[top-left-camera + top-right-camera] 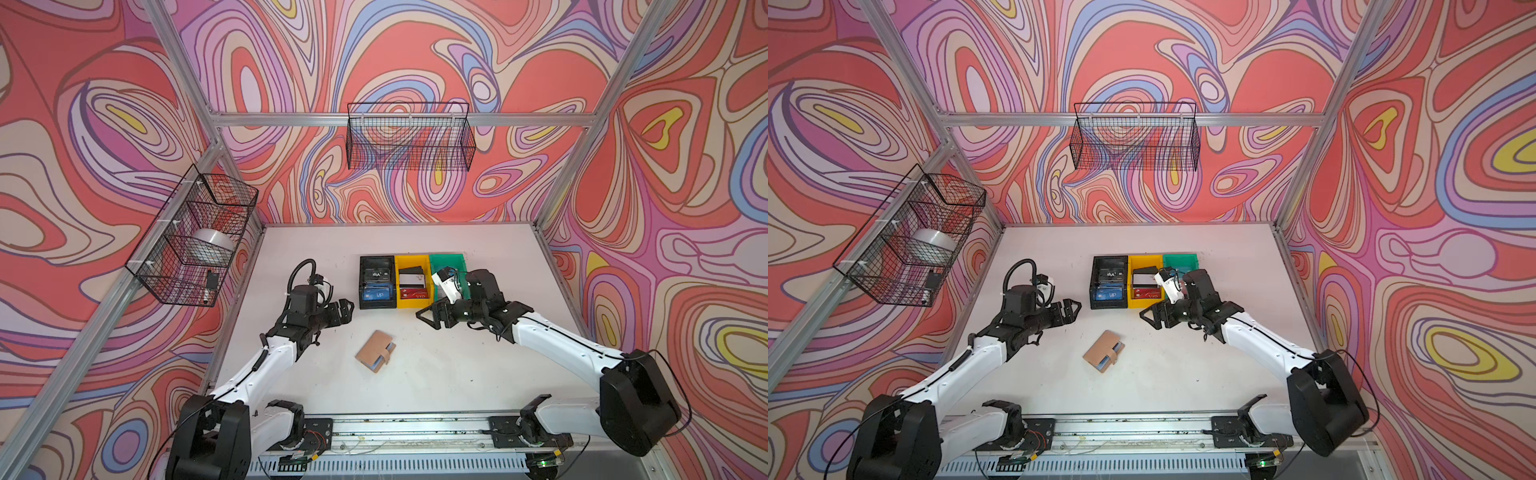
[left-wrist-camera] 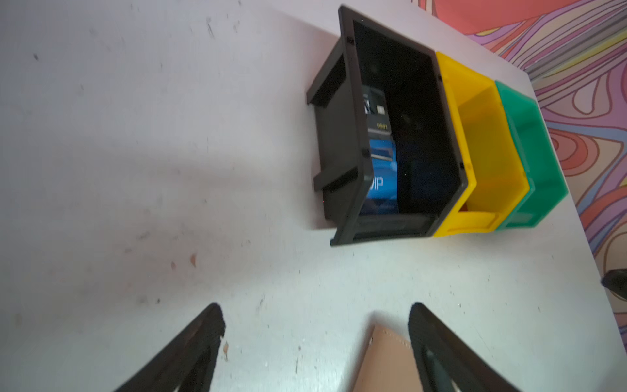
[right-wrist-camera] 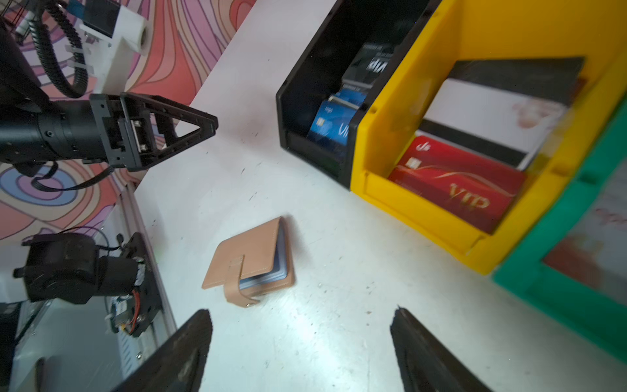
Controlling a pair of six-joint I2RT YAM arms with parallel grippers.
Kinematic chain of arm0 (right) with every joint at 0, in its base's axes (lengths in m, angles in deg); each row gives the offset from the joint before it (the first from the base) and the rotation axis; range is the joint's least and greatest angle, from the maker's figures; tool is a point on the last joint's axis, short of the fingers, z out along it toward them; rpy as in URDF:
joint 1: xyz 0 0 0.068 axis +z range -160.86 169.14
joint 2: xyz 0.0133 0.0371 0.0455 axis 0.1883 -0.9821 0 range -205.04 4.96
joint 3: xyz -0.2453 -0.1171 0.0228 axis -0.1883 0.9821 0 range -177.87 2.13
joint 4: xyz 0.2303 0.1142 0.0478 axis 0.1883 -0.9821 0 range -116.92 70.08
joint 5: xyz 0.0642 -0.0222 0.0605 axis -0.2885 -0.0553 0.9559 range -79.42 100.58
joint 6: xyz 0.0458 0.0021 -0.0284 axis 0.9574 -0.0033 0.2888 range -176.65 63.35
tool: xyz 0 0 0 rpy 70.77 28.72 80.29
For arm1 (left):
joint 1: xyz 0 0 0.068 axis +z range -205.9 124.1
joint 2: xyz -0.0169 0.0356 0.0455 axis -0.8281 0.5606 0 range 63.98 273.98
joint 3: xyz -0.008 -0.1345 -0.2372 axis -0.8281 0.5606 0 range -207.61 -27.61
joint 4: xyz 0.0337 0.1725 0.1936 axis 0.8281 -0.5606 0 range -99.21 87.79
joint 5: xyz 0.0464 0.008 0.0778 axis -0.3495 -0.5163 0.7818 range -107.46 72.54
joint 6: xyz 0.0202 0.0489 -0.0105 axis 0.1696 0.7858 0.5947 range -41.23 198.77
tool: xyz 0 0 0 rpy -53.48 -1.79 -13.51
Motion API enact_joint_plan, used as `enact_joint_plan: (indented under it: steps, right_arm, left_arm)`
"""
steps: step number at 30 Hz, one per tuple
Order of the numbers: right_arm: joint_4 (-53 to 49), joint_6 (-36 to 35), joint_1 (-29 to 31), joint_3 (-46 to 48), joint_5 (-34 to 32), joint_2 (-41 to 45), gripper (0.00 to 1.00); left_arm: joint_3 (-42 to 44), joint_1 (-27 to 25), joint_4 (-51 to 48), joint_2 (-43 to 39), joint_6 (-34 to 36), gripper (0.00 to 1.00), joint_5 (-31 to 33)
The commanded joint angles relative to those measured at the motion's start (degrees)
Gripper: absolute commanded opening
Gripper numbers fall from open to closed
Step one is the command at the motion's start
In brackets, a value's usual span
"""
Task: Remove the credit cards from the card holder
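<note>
The tan card holder [image 1: 375, 350] [image 1: 1104, 351] lies closed on the white table between the two arms, its strap folded over the open edge. In the right wrist view the card holder [image 3: 251, 261] shows bluish page edges; the credit cards in it cannot be made out. My left gripper [image 1: 347, 309] [image 1: 1074, 309] hovers open to the holder's left, and a corner of the card holder [image 2: 386, 363] sits by one finger of the left gripper [image 2: 315, 319]. My right gripper [image 1: 422, 318] [image 1: 1146, 318] [image 3: 302, 322] is open and empty, to the holder's right.
Behind the holder stand a black bin [image 1: 361, 282], a yellow bin [image 1: 411, 259] and a green bin [image 1: 446, 259], side by side. Blue and black cards lie in the black bin; red, white and black cards in the yellow one. Wire baskets [image 1: 409, 137] [image 1: 195, 237] hang on the walls.
</note>
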Motion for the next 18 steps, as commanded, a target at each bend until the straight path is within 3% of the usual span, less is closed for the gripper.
enact_joint_plan:
  steps: [1, 7, 10, 18]
  right_arm:
    - [0.8, 3.5, 2.1, 0.1, 6.2, -4.0, 0.85]
    - [1.8, 4.2, 6.8, -4.0, 11.8, -14.6, 0.83]
    - [4.1, 4.6, 8.3, -5.5, 15.0, -19.1, 0.83]
    - [7.2, 5.8, 10.1, -10.4, 19.4, -28.3, 0.8]
  left_arm:
    - [5.0, -0.4, -4.1, -5.8, -6.8, 0.88, -3.5]
    - [10.2, -0.4, -6.8, -14.3, -9.0, 0.89, -5.7]
    - [8.8, -0.4, -10.9, -14.3, -7.9, 0.89, -6.1]
    - [8.6, -0.4, -9.6, -12.1, -9.8, 0.9, -6.3]
